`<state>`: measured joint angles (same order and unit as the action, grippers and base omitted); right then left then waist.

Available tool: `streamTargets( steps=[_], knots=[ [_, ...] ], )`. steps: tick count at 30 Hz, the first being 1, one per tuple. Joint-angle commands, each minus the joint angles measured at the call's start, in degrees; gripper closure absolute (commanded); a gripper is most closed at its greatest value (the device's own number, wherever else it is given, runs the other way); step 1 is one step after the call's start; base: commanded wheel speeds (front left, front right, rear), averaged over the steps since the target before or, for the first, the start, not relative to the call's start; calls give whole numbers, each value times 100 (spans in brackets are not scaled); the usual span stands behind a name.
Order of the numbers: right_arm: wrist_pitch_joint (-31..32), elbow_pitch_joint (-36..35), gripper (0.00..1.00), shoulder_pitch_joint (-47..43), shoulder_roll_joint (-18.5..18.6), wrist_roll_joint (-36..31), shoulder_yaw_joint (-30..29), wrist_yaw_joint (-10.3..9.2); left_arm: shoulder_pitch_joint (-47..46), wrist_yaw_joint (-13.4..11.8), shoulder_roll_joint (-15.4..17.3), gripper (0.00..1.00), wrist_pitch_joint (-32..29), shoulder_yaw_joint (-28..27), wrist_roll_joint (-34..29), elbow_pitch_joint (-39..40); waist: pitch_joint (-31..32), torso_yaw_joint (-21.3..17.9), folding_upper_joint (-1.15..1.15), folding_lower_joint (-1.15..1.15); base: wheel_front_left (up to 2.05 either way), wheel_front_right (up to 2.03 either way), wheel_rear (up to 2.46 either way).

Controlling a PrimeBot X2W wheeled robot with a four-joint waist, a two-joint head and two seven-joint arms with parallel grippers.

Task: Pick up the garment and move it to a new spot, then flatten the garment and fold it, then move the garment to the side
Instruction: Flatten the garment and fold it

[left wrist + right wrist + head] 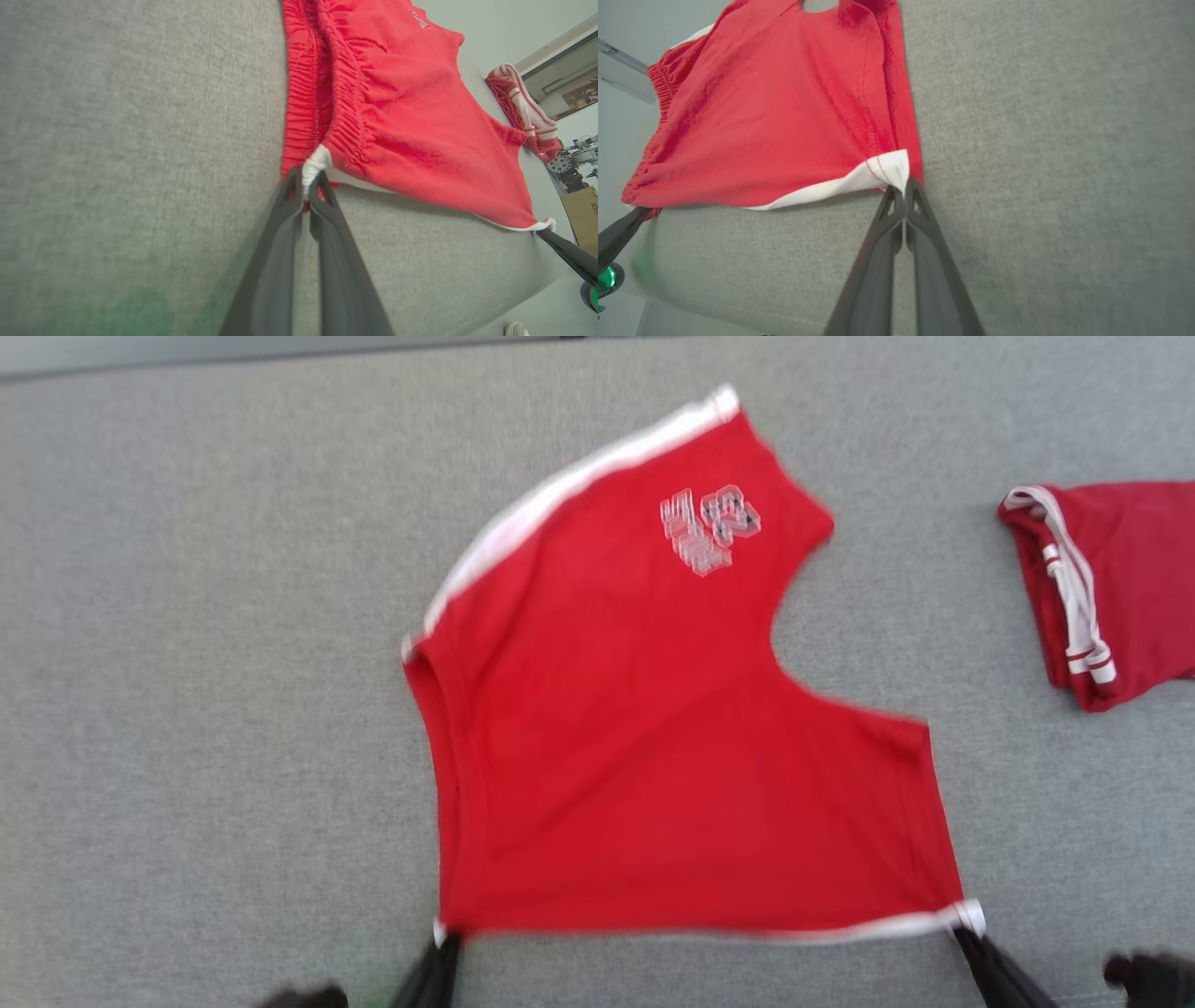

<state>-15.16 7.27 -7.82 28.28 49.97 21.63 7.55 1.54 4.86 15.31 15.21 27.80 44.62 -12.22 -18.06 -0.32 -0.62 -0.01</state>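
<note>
Grey woven cloth with a fine, felt-like nap covers the worktop (205,709), and the garment (653,737), a pair of soft red knit shorts, lies spread near its middle with the waist toward the robot's left and the two legs toward the right. A white stripe (560,490) runs down the far side seam, and a pale outlined print (709,527) sits on the far leg. The gathered elastic waistband (345,107) is ribbed and puckered. The near side edge is drawn into a straight line and raised just off the cloth, with a shadow beneath it. The left fingers (439,966), long, dark and tapered, are pressed together on the white waistband corner. The right fingers (980,952) pinch the white-striped hem corner of the near leg in the same way. Well apart at the right lies a second red piece (1120,588), folded, with white bands.
</note>
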Motion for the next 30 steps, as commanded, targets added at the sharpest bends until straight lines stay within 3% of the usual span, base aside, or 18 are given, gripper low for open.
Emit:
streamTargets(
  steps=[1, 7, 12, 16, 24, 30],
  knots=[
    [4, 4, 100, -352, 45, 147, -75, -14, 406, -61, -22, 100, -17, -72, -120, -13, 807, 36, 62, 1, 0, 0, 0],
    [-4, -587, 100, -1114, 174, 455, -469, -12, 1398, -46, -315, 100, -18, -80, -84, 424, 1126, 199, 62, 1, 0, 0, 0],
    [163, -928, 100, -419, 235, 715, -378, -10, 1050, -185, -365, 100, -354, -199, 154, 935, 1162, 276, 62, 1, 0, 0, 0],
    [510, -882, 100, 740, 166, 827, -201, -10, 324, -405, -432, 100, -769, -392, 308, 1322, 744, 358, 62, 1, 0, 0, 0],
    [915, 476, 100, 3060, 87, 595, 218, -10, -1191, -781, -809, 100, -1550, -333, 413, 1422, 206, 751, 62, 1, 0, 0, 0],
    [1133, 1635, 100, 4393, 299, 322, 263, -8, -2447, -1038, -1118, 100, -1494, -236, 214, 532, -330, 1283, 62, 1, 0, 0, 0]
  ],
)
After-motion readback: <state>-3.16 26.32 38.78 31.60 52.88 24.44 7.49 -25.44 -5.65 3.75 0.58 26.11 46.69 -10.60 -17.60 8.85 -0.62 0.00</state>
